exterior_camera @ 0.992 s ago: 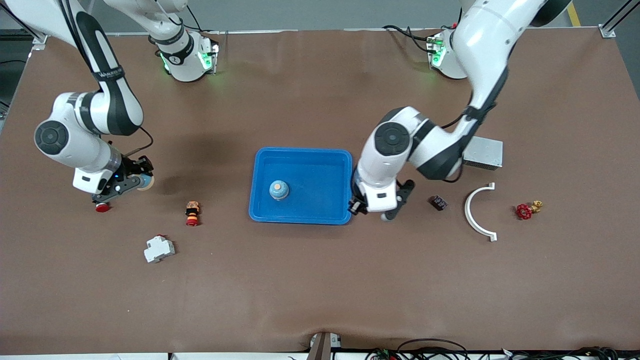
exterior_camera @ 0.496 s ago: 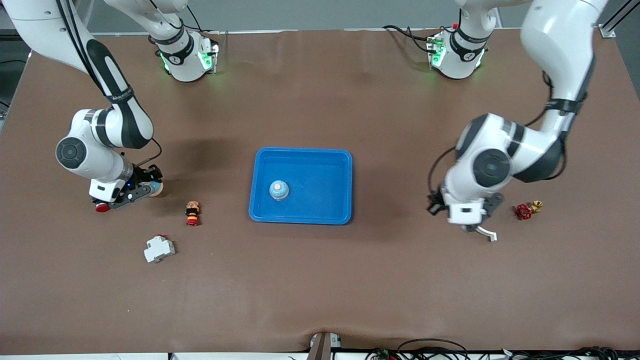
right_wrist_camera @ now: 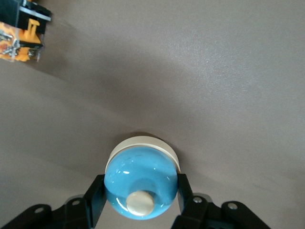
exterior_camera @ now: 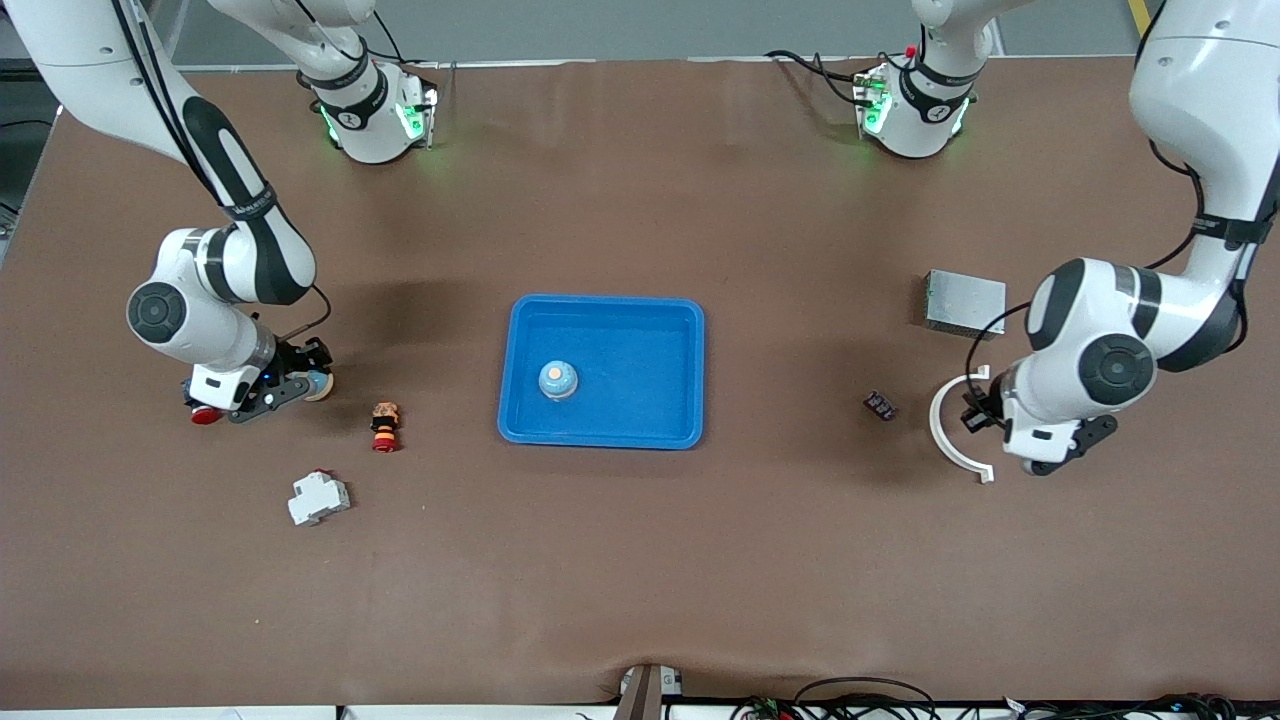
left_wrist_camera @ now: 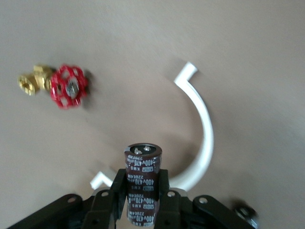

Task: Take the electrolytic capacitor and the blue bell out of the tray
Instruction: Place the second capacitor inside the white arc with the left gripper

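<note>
My left gripper is shut on a dark brown capacitor, held upright over the table between a white curved bracket and a red valve. In the front view the arm hides the valve. My right gripper is shut on a blue bell with a cream base, low over the table at the right arm's end; the bell also shows in the front view. A second blue bell sits in the blue tray at the table's middle.
A small dark part lies between the tray and the bracket. A grey metal box lies farther from the camera than the bracket. A red button, an orange-black switch and a white breaker lie near my right gripper.
My left arm has swung from beside the tray toward its own end of the table, carrying the capacitor. My right gripper has shifted slightly toward the tray with the bell.
</note>
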